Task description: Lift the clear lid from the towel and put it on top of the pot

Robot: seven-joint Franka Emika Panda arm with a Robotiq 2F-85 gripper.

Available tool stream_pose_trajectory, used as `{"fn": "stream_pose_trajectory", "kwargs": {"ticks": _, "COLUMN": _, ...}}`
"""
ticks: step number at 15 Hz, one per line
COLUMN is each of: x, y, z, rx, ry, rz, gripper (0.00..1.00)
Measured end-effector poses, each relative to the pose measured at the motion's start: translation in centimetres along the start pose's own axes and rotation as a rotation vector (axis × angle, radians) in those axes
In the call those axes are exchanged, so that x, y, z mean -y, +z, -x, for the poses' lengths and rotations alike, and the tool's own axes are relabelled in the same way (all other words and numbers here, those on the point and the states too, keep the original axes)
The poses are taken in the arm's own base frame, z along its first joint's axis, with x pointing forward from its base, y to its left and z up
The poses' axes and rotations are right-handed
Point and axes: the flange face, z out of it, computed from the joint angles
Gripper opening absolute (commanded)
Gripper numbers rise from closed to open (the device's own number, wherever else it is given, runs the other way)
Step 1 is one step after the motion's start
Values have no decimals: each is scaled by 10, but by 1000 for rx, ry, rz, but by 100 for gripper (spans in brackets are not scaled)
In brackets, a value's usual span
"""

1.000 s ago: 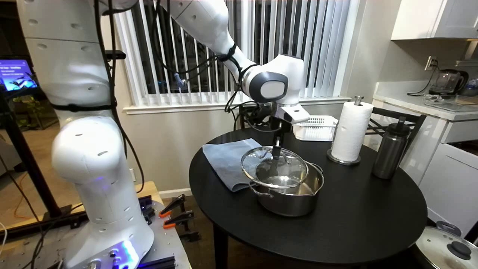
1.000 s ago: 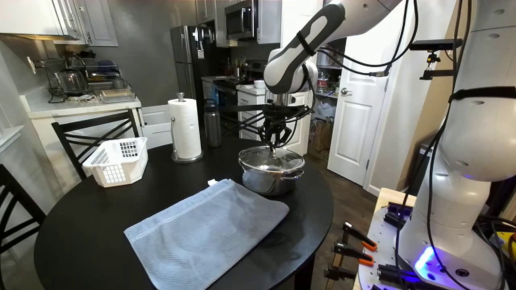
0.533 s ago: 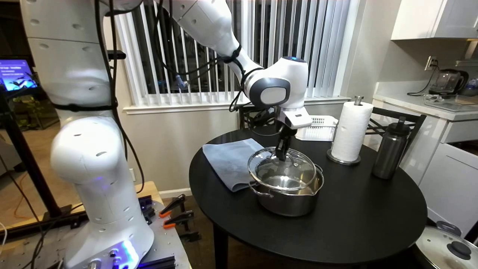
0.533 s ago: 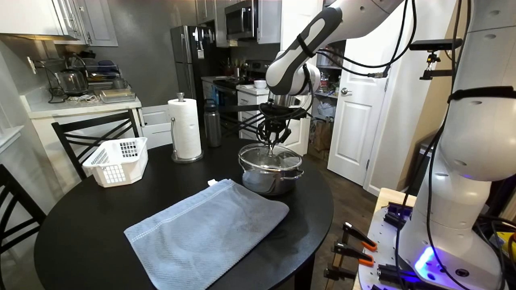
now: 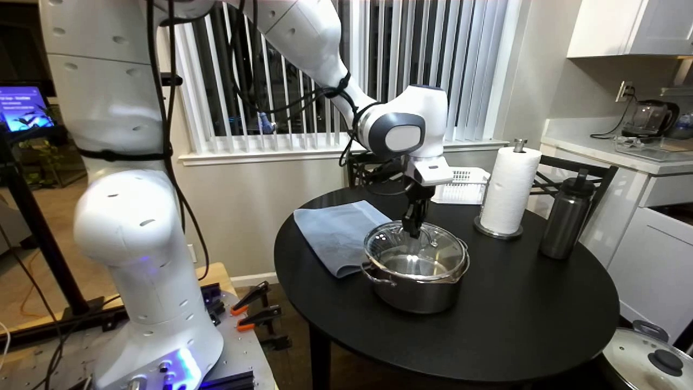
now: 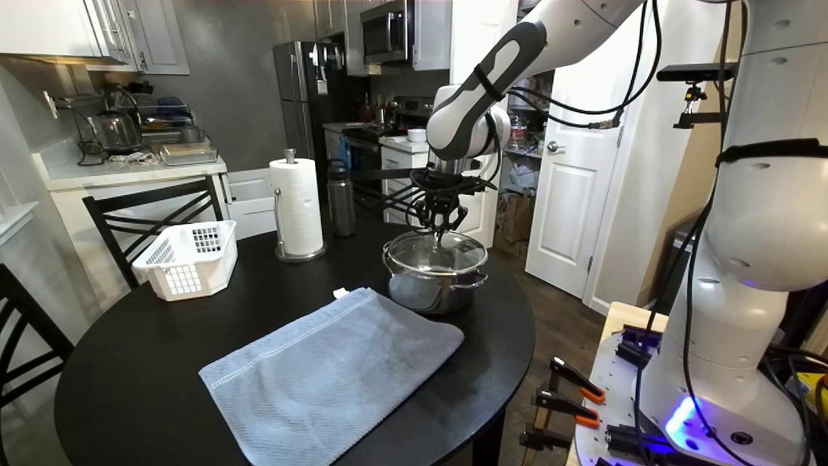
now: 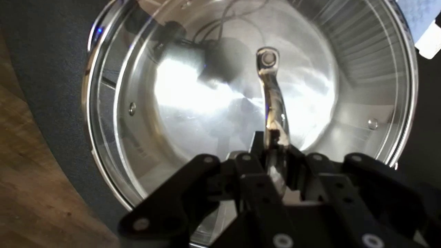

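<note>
The clear lid (image 5: 403, 260) is over the pot (image 5: 417, 298), its rim at or just above the pot's rim. It looks nearly level; I cannot tell whether it is fully seated. In the exterior view, it also shows on the pot (image 6: 420, 294) as the lid (image 6: 446, 262). My gripper (image 5: 414, 230) is shut on the lid's shiny metal loop handle (image 7: 272, 100), with one finger on each side in the wrist view (image 7: 275, 151). The blue-grey towel (image 5: 335, 238) lies flat beside the pot with nothing on it; it also shows in an exterior view (image 6: 336, 382).
A paper towel roll (image 5: 509, 189), a dark metal bottle (image 5: 566, 216) and a white basket (image 5: 460, 187) stand on the round black table (image 5: 514, 325). The pot's side handle (image 6: 469, 281) sticks out. Chairs (image 6: 155, 213) stand around the table.
My gripper has carried the lid to the right and then down over the pot in an exterior view. The lid has gone from tilted to nearly level. The pot and towel have not moved.
</note>
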Motion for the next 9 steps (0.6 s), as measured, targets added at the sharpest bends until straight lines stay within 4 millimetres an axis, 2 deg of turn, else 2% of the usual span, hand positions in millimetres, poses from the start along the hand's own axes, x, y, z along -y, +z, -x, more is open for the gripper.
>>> {"fn": "stream_pose_trajectory", "kwargs": {"ticks": 9, "x": 24, "y": 2, "z": 1, "rx": -11, "ry": 14, "rz": 32, "gripper": 2}}
